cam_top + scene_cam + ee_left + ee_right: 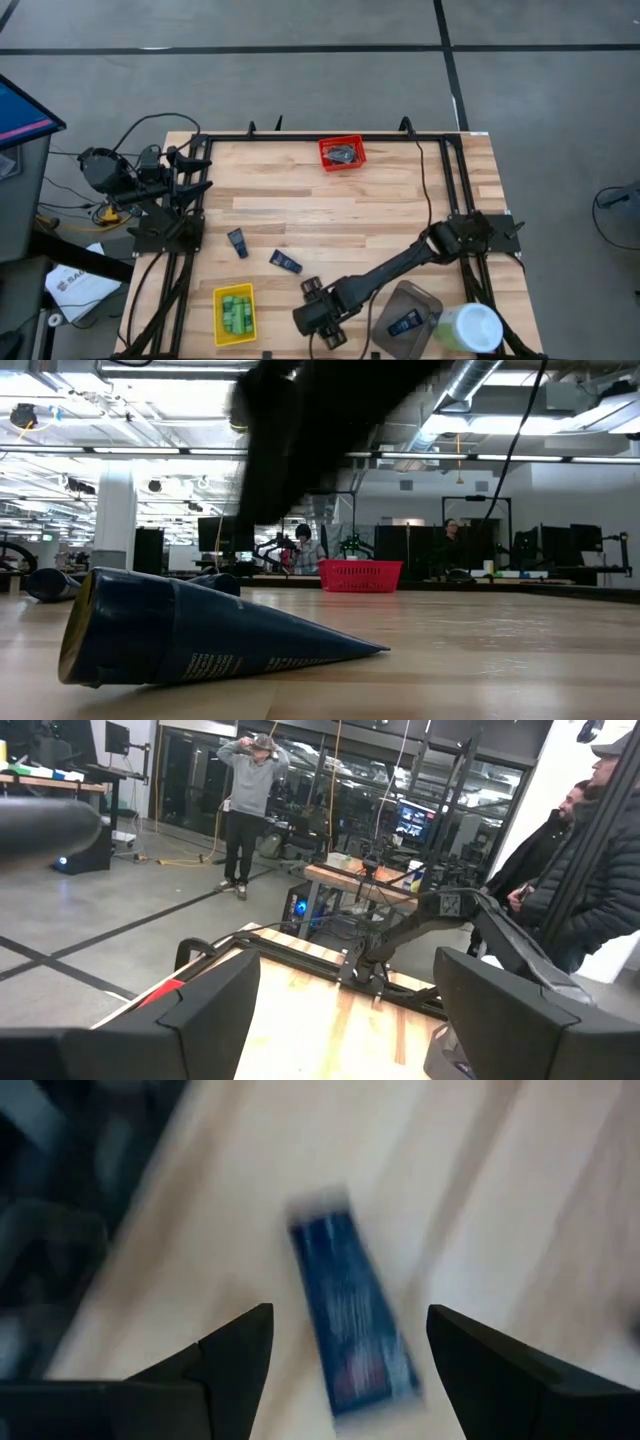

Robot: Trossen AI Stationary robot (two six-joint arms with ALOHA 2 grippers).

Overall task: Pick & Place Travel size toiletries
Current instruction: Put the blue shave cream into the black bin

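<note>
On the wooden table [330,205], a red basket [341,153] sits near the far edge with dark items inside. A yellow bin [235,313] at the near edge holds the bright green bottles [237,311]. At the near right corner stands a grey container [408,315] with one dark blue tube [405,323] in it, and just beside it the big pale green and white tub [470,328]. Two more dark blue tubes lie loose on the bare wood between the arms: one [237,243] nearer the left arm, the other [285,262] nearer the middle. In the low view a third blue tube [200,632] lies on its side close to the camera, with the dark bulk of the right arm above it.

The right gripper [318,318] reaches across to the near edge, between the yellow bin and the grey container. Its wrist view shows both fingers [232,1355] spread wide with nothing held, and a blue tube [352,1312] lying on the wood beyond the gap, untouched.

The left gripper [340,1010] is parked at the table's left edge, fingers apart and empty. People stand in the room beyond.
</note>
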